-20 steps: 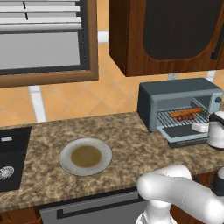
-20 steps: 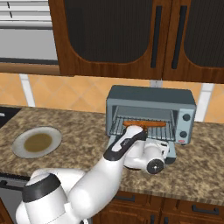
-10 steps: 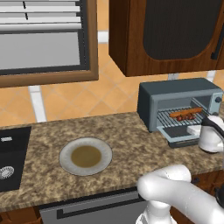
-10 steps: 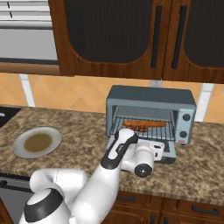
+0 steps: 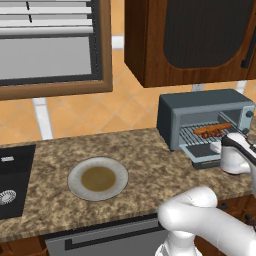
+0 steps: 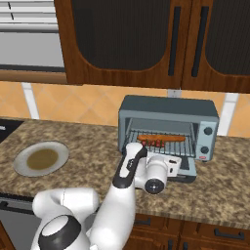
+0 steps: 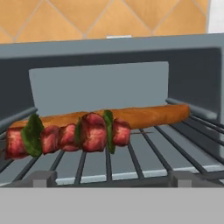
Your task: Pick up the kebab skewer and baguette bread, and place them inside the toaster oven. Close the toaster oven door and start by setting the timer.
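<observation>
Two food items sit on the wire rack [image 7: 131, 159] inside the grey-blue metal toaster oven [image 6: 168, 128]; the short kebab skewer with dark red meat chunks and green leaf bits [image 7: 65, 135] lies at the front of the rack, the long smooth orange-brown baguette bread [image 7: 148, 116] lies just behind it and parallel, the two touching or nearly so; cannot tell which from the hand view. In both base views the two show as one thin orange-red strip on the rack, baguette [image 6: 163, 138] behind, skewer [image 6: 152, 143] in front. The toaster oven door with its dark glass [image 6: 183, 168] is folded down flat onto the speckled brown granite counter [image 6: 88, 146]; side knobs [image 6: 209, 132] are on the oven's right panel. The white arm's two-finger gripper [image 6: 172, 163] hangs just in front of the open door, over it, facing into the oven cavity; jaws spread wide, nothing between them. In the left base view the hand [image 5: 232, 155] sits at the oven's front right. A round grey plate with a brown centre [image 5: 98, 178] rests well apart to the left on the counter; a black sink [image 5: 12, 180] is beyond it. Dark wooden cabinets [image 6: 136, 41] hang above the oven.
</observation>
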